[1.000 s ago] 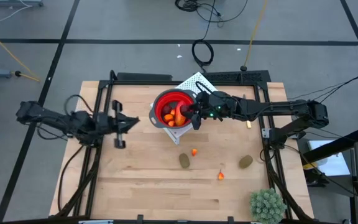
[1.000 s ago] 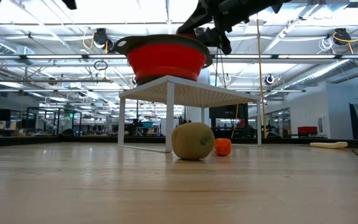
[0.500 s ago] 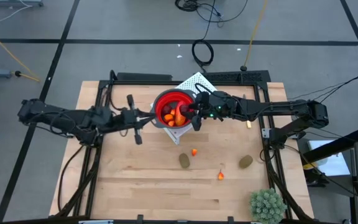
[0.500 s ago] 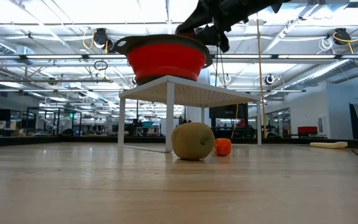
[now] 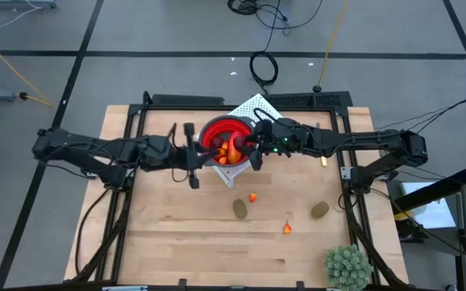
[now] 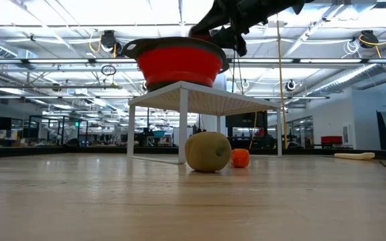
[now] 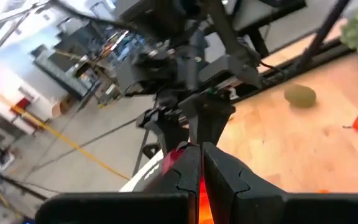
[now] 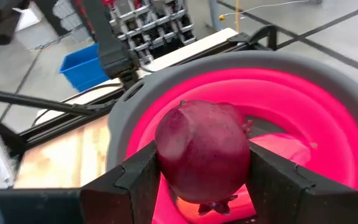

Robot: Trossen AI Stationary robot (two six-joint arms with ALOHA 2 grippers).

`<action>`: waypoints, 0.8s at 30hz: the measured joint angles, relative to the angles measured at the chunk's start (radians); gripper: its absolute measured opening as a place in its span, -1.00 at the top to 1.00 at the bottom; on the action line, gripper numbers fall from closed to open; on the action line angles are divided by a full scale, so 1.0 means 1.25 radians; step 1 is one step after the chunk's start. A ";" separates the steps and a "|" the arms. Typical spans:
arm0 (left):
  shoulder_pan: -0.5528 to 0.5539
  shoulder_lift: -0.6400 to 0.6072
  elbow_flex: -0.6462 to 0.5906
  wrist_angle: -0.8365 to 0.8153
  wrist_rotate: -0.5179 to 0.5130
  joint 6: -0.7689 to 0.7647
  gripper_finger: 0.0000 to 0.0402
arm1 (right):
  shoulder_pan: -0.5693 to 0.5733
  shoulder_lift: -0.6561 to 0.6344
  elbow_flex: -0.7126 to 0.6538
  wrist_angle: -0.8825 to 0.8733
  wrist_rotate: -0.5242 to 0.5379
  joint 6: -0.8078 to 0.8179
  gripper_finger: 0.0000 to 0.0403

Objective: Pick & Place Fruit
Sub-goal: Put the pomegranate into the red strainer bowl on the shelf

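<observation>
The red bowl with grey rim [image 5: 219,132] stands on a white rack [image 6: 200,97] and holds orange pieces [image 5: 231,150]. My right gripper [image 8: 204,186] hangs over the bowl's right side, shut on a dark red ball [image 8: 204,152]. My left gripper [image 5: 199,153], fingers shut [image 7: 201,163], is above the bowl's left side. On the wood lie two brown-green ovals [image 5: 240,208] [image 5: 319,210] and two orange bits [image 5: 252,196] [image 5: 287,228]. My right gripper pinches the dark red ball by its two opposite sides [image 8: 166,155] between both fingers [image 8: 138,180]. The ball is lifted clear, above the inside of the bowl [image 8: 303,124]. My left gripper's fingertips are over the bowl's left side, not touching it.
A spiky green plant [image 5: 348,265] stands at the near right corner. A small pale piece [image 5: 324,162] lies by the right arm. In the low view an oval [image 6: 207,151] and an orange bit [image 6: 240,158] lie in front of the rack.
My left arm has reached toward the table's right, bringing its gripper from the left part of the table to above the bowl's left side. The right gripper has stayed over the bowl with the ball.
</observation>
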 joint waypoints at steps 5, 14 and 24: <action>0.021 0.041 0.042 -0.049 0.005 0.041 0.80 | 0.001 0.000 0.000 0.000 -0.032 -0.001 0.02; 0.054 0.087 0.065 -0.039 0.005 0.120 0.22 | 0.002 0.000 0.000 0.005 -0.048 0.000 0.02; 0.072 0.131 0.065 -0.026 -0.001 0.215 -0.35 | 0.002 0.000 0.000 0.036 -0.114 0.001 0.02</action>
